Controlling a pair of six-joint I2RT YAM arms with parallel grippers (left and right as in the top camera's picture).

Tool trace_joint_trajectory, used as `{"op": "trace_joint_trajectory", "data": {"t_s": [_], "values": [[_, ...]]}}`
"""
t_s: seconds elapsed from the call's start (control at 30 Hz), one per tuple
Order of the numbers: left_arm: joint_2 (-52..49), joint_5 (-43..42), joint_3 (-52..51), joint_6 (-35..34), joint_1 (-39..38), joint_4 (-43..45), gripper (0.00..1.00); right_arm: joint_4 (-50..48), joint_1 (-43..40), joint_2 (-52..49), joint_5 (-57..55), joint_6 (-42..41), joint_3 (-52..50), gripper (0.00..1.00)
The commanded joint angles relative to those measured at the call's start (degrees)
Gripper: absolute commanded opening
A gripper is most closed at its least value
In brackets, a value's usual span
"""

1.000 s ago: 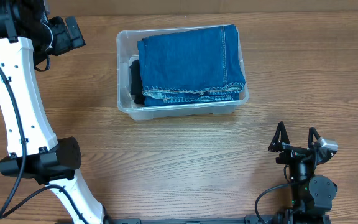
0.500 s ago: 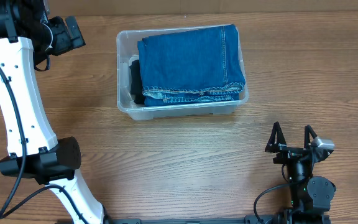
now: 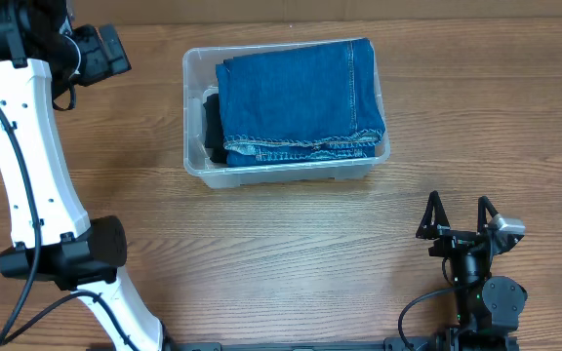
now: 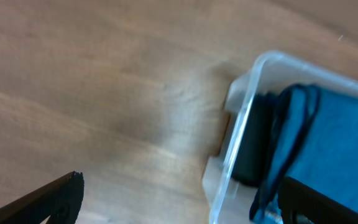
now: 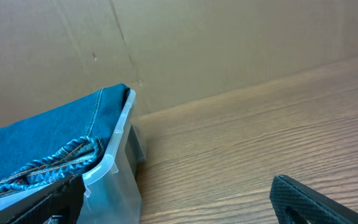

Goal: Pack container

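Note:
The clear plastic container (image 3: 195, 115) stands at the back middle of the table. Folded blue jeans (image 3: 299, 97) fill it and rise above the rim, with a dark garment (image 3: 211, 127) under them at the left end. My left gripper (image 3: 105, 54) is open and empty, high at the far left, apart from the container; its wrist view shows the container's corner (image 4: 241, 124) and jeans (image 4: 328, 149). My right gripper (image 3: 459, 216) is open and empty near the front right edge; its wrist view shows the container (image 5: 114, 168) and jeans (image 5: 36, 149).
The left arm's white links (image 3: 27, 166) stretch along the table's left side. The right arm's base (image 3: 481, 302) sits at the front edge. A brown cardboard wall (image 5: 229, 43) stands behind the table. Bare wood lies between the container and the right gripper.
The right gripper has barely moved. The left gripper has barely moved. The container and jeans have not moved.

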State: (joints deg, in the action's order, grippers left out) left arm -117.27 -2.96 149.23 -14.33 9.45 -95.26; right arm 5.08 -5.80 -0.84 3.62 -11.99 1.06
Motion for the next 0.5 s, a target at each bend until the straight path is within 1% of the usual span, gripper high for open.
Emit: {"op": "trace_joint_trajectory", "data": {"t_s": [0.0,0.03,0.07,0.13,0.2,0.27,0.37,0.43,0.47], "values": [[9.0,-1.6,-1.9,1.9,-2.6,8.7,1.0,-0.5,0.3,0.7,-0.3,0.2,-0.6,1.0],[13.7,-1.6,-6.2,3.7,-4.7,15.4,1.0,-0.5,0.3,0.7,-0.3,0.2,-0.6,1.0],[16.3,-1.6,-9.6,4.3,-5.8,19.3,1.0,-0.5,0.3,0.7,-0.3,0.2,-0.6,1.0],[24.3,-1.6,-22.5,8.5,-9.2,30.3,1.0,-0.5,0.3,0.7,-0.3,0.2,-0.6,1.0],[31.5,-1.6,-36.1,12.4,-11.2,39.5,1.0,-0.5,0.3,0.7,-0.3,0.2,-0.6,1.0],[38.7,-1.6,-49.4,12.9,-11.6,46.9,1.0,-0.5,0.3,0.7,-0.3,0.2,-0.6,1.0],[50.1,-1.6,-68.1,12.9,-11.6,55.6,1.0,-0.5,0.3,0.7,-0.3,0.2,-0.6,1.0],[56.5,-1.6,-78.2,12.6,-11.6,60.3,1.0,-0.5,0.3,0.7,-0.3,0.2,-0.6,1.0],[61.5,-1.6,-86.0,12.6,-11.6,64.5,1.0,-0.5,0.3,0.7,-0.3,0.2,-0.6,1.0]]}}
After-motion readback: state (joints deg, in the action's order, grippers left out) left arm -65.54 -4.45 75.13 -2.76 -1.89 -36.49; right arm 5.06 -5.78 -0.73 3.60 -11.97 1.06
